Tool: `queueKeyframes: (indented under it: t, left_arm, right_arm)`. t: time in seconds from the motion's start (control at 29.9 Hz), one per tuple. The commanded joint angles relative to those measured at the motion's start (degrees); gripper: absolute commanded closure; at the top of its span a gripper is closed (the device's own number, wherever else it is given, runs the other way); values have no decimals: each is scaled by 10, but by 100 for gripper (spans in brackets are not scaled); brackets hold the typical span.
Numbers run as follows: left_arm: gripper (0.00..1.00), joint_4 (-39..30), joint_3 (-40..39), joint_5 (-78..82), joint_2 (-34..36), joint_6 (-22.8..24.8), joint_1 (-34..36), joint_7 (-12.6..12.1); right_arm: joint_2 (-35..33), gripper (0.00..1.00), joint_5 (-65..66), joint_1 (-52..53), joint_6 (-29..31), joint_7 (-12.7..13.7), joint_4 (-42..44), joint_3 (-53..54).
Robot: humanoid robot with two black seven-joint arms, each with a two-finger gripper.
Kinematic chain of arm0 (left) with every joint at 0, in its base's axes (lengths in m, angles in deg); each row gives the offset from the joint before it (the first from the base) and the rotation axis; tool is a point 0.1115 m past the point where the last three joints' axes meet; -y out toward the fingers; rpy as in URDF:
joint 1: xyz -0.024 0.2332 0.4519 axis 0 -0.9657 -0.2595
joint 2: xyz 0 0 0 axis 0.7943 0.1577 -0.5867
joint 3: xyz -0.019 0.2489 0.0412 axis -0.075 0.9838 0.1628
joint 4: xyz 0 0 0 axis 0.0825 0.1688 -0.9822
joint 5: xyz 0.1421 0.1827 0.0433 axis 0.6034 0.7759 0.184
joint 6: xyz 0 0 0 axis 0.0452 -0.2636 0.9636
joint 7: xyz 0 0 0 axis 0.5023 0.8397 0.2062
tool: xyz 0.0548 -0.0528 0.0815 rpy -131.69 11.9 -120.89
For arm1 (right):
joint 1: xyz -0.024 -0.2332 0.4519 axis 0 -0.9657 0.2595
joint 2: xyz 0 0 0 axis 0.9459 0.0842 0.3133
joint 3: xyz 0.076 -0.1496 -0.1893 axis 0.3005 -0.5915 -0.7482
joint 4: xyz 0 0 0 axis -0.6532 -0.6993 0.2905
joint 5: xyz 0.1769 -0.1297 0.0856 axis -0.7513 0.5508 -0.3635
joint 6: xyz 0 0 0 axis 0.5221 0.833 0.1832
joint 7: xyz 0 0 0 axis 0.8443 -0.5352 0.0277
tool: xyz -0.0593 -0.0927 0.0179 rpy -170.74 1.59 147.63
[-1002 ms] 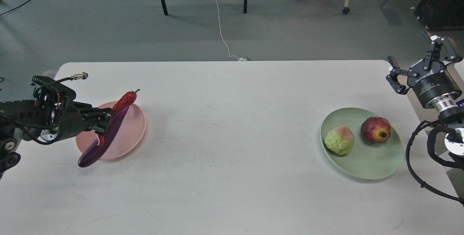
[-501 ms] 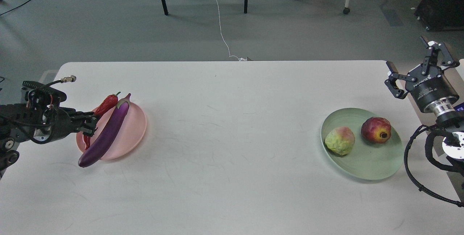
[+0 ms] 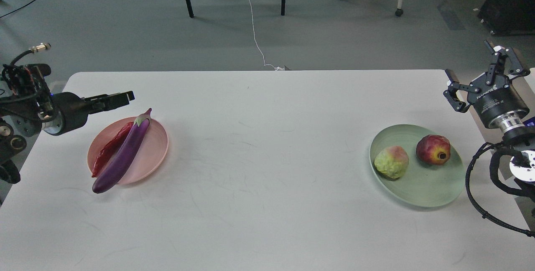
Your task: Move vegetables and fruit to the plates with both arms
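left hand (image 3: 125,95) | closure unclear, empty | eggplant (image 3: 123,154), chili (image 3: 109,149) lie below

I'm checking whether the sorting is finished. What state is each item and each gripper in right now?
eggplant: lying on the pink plate, tip overhanging the rim
chili pepper: lying on the pink plate beside the eggplant
pomegranate: resting on the green plate
yellow-green fruit: resting on the green plate
left gripper: holds nothing, above the table
right gripper: open, holds nothing
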Motion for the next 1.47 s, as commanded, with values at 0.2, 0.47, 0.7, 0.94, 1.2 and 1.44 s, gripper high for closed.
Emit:
queueKeyframes:
  t: [0.2,0.47,0.7,0.94,1.2,1.44]
  left_arm:
    - [2,28,-93,-388,-69,-1,30,0]
    - [2,118,-215,-551,-185,7,28,0]
    - [2,169,-289,-633,-243,8,24,0]
    - [2,208,-288,-643,-276,24,22,0]
    - [2,238,-289,-643,-314,38,23,0]
    - [2,243,-282,-640,-343,39,24,1]
  right_arm:
    - [1,1,-1,46,-10,0,28,49]
    - [28,2,-2,58,-9,20,29,77]
    - [61,1,-80,65,-16,83,32,125]
    - [108,1,-98,68,-15,145,60,184]
    - [146,1,-94,80,-15,146,105,172]
    - [139,1,-93,78,-8,146,93,158]
